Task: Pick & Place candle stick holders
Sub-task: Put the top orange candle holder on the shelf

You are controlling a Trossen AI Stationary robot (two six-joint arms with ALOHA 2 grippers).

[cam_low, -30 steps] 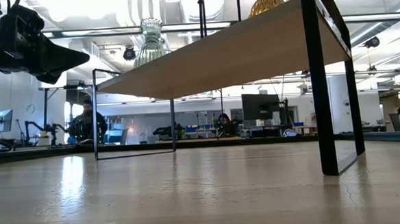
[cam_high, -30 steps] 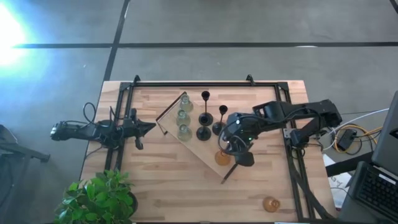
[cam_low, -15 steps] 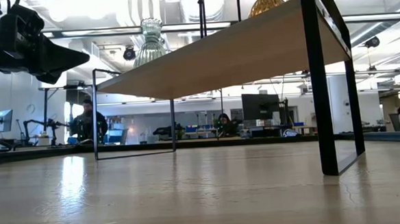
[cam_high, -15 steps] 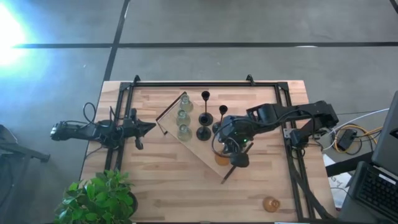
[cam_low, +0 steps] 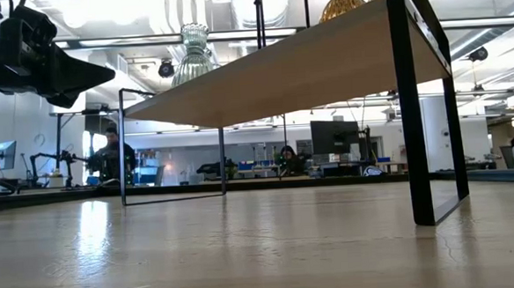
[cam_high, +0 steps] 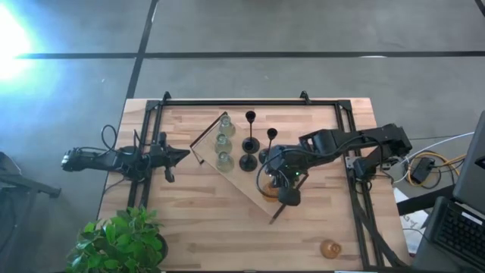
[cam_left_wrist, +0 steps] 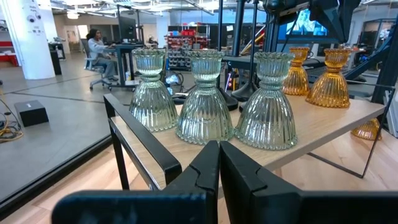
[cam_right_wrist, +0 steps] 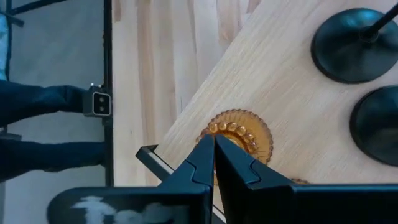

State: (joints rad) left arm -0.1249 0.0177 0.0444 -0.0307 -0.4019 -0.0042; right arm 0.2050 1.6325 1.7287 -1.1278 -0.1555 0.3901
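Observation:
Three pale green glass candle stick holders (cam_left_wrist: 204,99) stand in a row on the raised wooden board (cam_high: 246,184), with three black stemmed ones (cam_high: 248,144) beside them. Two amber ones (cam_left_wrist: 328,78) stand at the board's near end. My right gripper (cam_right_wrist: 214,144) is shut and points steeply down over one amber holder (cam_right_wrist: 244,134), also seen in the high view (cam_high: 267,192). My left gripper (cam_left_wrist: 219,155) is shut and level at the table's left, pointing at the green holders. My right gripper has its shut fingertips over the beaded top rim (cam_right_wrist: 227,127) of the amber holder, coming from above. The holder stands upright on the board. I cannot tell whether the fingers touch it.
One more amber holder (cam_high: 329,248) stands on the table near the front right corner. A potted plant (cam_high: 121,243) sits at the front left corner. Black rails (cam_high: 250,101) frame the table top. The board stands on black legs (cam_low: 411,109), with room under it.
My right gripper has shifted a little toward the table's left, staying over the board's near end and the amber holder.

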